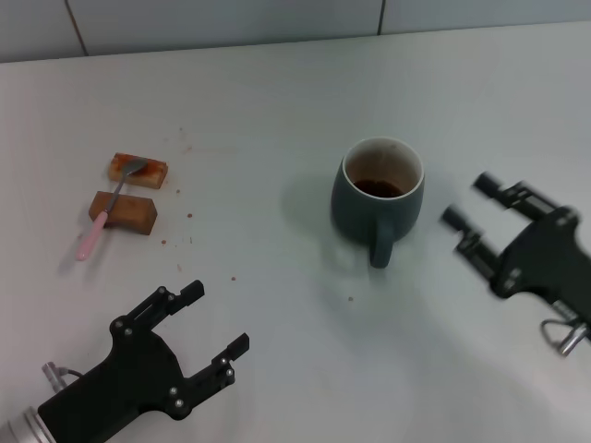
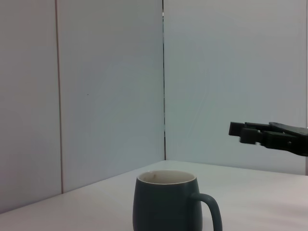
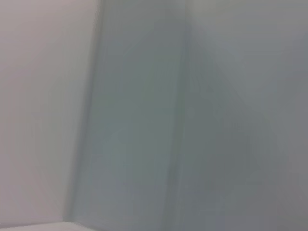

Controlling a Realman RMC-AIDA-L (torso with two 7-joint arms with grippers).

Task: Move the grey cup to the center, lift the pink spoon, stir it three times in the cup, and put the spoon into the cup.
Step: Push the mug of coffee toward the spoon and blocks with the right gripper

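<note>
The grey cup [image 1: 378,197] stands upright near the middle of the table, handle toward me, dark brown residue inside; it also shows in the left wrist view [image 2: 168,202]. The pink spoon [image 1: 106,214] lies at the left, propped across two brown blocks, bowl on the far one. My right gripper [image 1: 469,205] is open and empty, just right of the cup, apart from it; it shows in the left wrist view [image 2: 238,131]. My left gripper [image 1: 214,318] is open and empty at the near left, well short of the spoon.
Two brown rectangular blocks, the far one [image 1: 138,170] and the near one [image 1: 124,213], lie under the spoon. Small reddish crumbs are scattered beside them. A tiled wall [image 1: 277,18] runs along the table's far edge. The right wrist view shows only wall.
</note>
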